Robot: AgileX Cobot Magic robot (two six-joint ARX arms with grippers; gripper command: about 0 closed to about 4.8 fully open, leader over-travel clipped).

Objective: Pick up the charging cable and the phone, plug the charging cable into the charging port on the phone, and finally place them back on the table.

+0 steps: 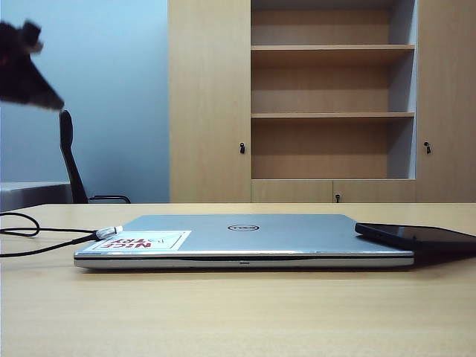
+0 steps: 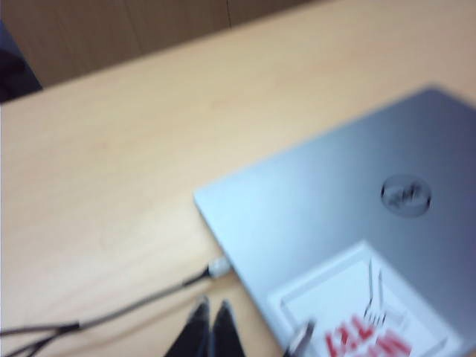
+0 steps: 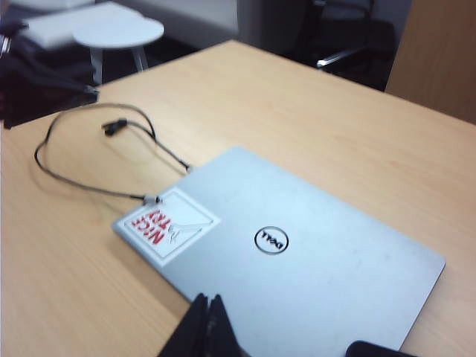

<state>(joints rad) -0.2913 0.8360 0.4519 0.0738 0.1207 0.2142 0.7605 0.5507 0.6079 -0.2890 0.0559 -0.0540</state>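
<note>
Both grippers pressed together, empty: left gripper (image 2: 210, 327) above the table (image 1: 238, 312) near the cable (image 2: 134, 305); right gripper (image 3: 207, 327) over the laptop (image 3: 297, 253). Phone (image 1: 416, 236) resting on the laptop's corner. Advise spreading fingers before descending, pinching just behind the plug (image 1: 110, 232).

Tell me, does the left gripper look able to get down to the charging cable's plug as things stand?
Probably yes. The left gripper, shut, hovers above the table near the charging cable, whose plug lies by the closed laptop corner with nothing over it. It would need to open first.
</note>
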